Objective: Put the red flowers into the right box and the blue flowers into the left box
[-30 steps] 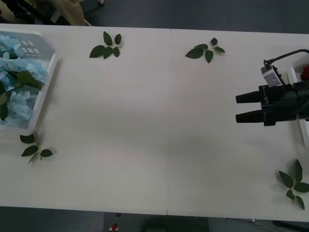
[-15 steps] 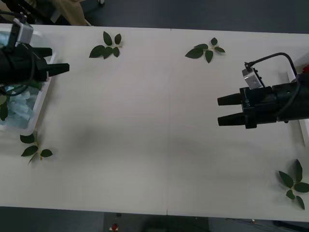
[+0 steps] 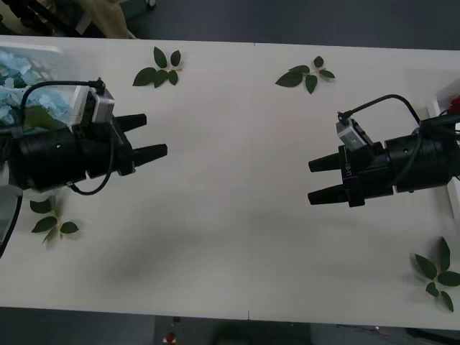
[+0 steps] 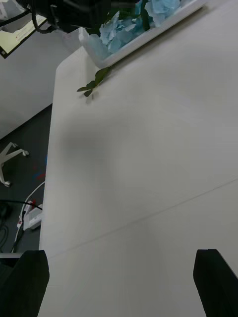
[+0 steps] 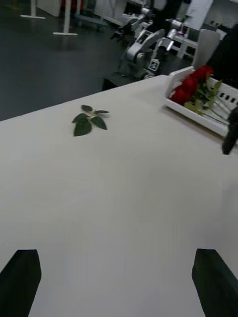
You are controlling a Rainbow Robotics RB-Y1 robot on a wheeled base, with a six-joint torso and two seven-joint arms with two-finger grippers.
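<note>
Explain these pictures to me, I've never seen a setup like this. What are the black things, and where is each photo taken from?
The black things are a robot's two arms, each ending in a two-finger gripper. The front view looks down on a white table: the left gripper and right gripper point toward each other, both open and holding nothing. The other two pictures come from cameras on the wrists. The right wrist view shows the blue flowers in the left box; the left wrist view shows the red flowers in the right box. Loose green leaf sprigs lie on the table.

Leaf sprigs [image 3: 159, 68] on white table [image 3: 237, 215]
</note>
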